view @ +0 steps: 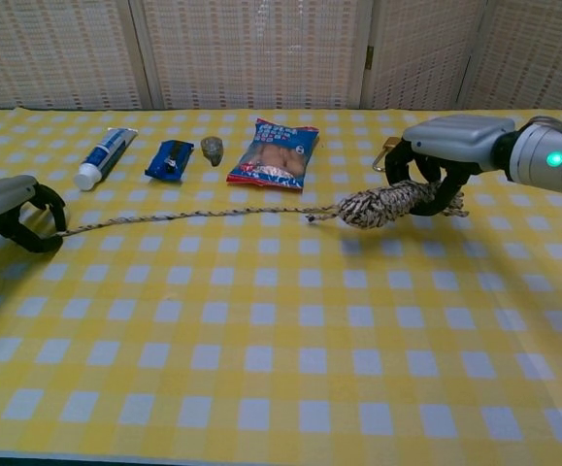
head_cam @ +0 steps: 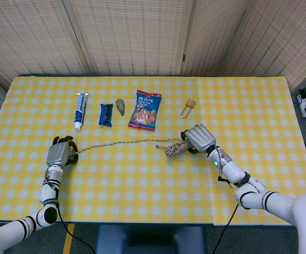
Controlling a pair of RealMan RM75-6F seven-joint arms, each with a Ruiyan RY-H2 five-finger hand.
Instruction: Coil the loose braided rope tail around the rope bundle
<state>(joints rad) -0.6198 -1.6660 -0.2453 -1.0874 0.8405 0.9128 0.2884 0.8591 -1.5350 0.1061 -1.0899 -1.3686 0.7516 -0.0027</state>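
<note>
Head view: a speckled braided rope bundle [head_cam: 177, 147] lies on a yellow checked table [head_cam: 153, 185], its thin loose tail [head_cam: 118, 143] stretched out to the left.
Chest view: the right hand [view: 434, 165] has its fingers wrapped around the bundle [view: 387, 202]; the left hand [view: 14, 209] pinches the tail's [view: 183, 216] far end.

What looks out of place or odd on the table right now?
Nothing spilled or damaged. Only the rope tail is uncoiled, stretched between the left hand and the rope bundle gripped by the right hand.
</note>
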